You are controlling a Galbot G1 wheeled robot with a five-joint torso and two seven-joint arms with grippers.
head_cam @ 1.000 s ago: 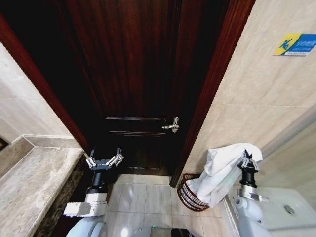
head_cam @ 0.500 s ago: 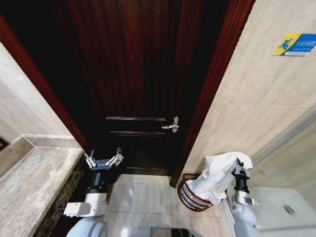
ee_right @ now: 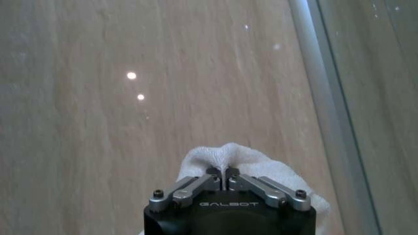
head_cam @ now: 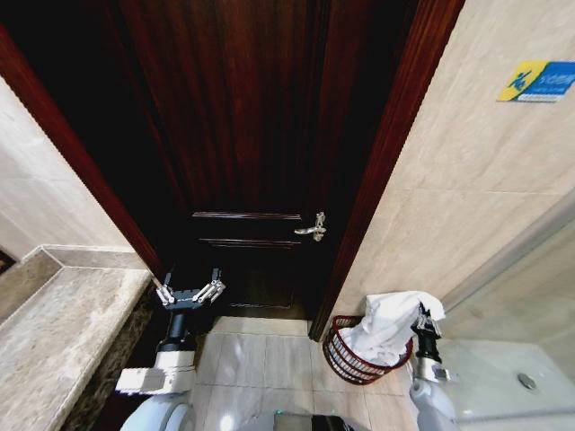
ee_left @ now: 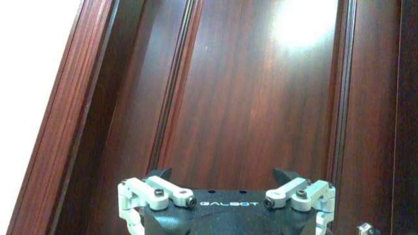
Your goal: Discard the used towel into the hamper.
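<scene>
Dim overall in the head view, the dark door (head_cam: 243, 117) swallowing detail and its straight lines bowing toward the edges. A bright glare patch blooms on the door panel (ee_left: 297, 24); small light specks dot the tiled wall (ee_right: 98, 98).

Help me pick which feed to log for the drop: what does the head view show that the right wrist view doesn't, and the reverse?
Head view alone: the hamper on the floor by the door frame, the white towel's lower end draped into it, the dark door with its handle, and the left gripper open near the door. Right wrist view alone: close up, the fingers pinched together on a fold of towel, against beige wall tile. Both share the right gripper shut on the towel.
</scene>
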